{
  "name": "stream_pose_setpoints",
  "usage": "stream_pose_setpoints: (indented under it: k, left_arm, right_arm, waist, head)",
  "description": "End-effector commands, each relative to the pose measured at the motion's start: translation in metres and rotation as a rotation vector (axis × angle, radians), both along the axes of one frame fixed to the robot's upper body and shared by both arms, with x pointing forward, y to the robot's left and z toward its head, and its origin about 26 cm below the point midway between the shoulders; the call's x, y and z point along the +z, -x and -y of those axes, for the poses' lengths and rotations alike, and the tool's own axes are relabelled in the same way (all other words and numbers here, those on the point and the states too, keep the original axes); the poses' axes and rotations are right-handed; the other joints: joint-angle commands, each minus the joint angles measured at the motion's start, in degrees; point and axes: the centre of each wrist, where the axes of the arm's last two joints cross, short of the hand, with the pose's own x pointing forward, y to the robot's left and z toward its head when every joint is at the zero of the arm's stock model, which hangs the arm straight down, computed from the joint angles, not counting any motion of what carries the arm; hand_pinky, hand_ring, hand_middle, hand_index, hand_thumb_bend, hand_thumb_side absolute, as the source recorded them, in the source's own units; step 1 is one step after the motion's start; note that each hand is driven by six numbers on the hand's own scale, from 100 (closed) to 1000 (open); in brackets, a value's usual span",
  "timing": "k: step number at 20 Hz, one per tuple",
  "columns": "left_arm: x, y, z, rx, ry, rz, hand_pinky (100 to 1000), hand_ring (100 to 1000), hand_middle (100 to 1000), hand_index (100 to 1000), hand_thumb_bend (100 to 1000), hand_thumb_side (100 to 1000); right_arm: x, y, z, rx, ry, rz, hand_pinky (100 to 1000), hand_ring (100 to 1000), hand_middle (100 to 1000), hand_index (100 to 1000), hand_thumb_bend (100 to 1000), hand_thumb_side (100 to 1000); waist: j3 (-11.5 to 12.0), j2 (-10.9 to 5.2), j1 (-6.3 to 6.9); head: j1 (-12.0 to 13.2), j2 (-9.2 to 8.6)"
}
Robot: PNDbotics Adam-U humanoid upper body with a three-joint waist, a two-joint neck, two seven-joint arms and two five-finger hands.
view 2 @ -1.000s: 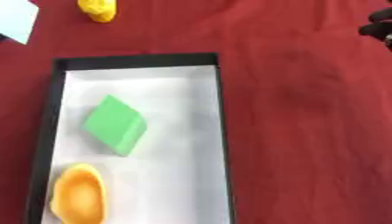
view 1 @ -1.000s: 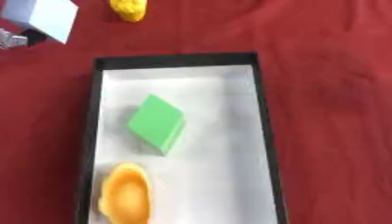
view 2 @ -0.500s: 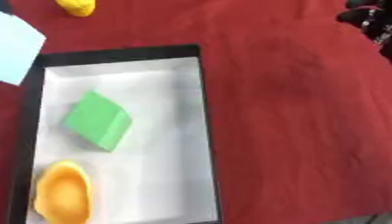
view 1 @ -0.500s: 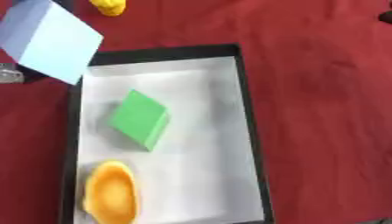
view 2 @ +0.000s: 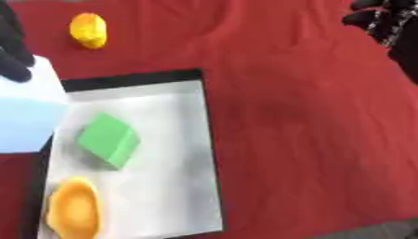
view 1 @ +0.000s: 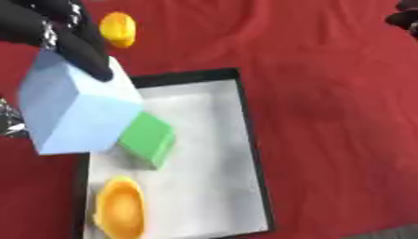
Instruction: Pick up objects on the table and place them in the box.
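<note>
My left hand (view 1: pixel 57 35) comes in from the upper left, its fingers curled round a pale blue cube (view 1: pixel 78 109) held above the left wall of the box. The box (view 1: pixel 245 140) is shallow, black-rimmed and white inside. In it lie a green block (view 1: pixel 149 139) near the middle and an orange bowl-shaped piece (view 1: pixel 120 214) at the near end. A yellow object (view 2: pixel 88 30) lies on the red cloth beyond the box. My right hand (view 2: pixel 388 21) shows at the upper right edge, far from the box, holding nothing that I can see.
A red cloth (view 2: pixel 310 121) covers the table, with wide bare room right of the box. A grey strip (view 2: pixel 384 229) shows at the lower right corner, the cloth's near edge.
My left hand has carried the blue cube rightward and nearer, over the box's left side. The whole picture has also shifted, so the camera moved.
</note>
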Motion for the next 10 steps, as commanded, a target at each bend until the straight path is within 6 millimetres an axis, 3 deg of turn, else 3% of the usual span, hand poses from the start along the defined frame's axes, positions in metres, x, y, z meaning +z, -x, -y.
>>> stream_pose_setpoints:
  k: [1,10]
  left_arm:
    - [-0.004,0.001,0.009,-0.006,-0.041,0.019,623,522,420,595,422,100]
    - [-0.022,-0.002,0.021,0.001,-0.109,-0.033,621,519,418,595,362,100]
  right_arm:
    - [0.009,0.002,0.004,-0.012,0.035,0.017,988,747,697,857,100,606]
    - [0.003,0.002,0.004,-0.012,0.039,0.003,988,747,697,857,100,612]
  waist:
    - [0.4,-0.9,0.02]
    - [1.4,-1.38,-0.44]
  head:
    - [-1.4,1.46]
    - [-1.8,2.75]
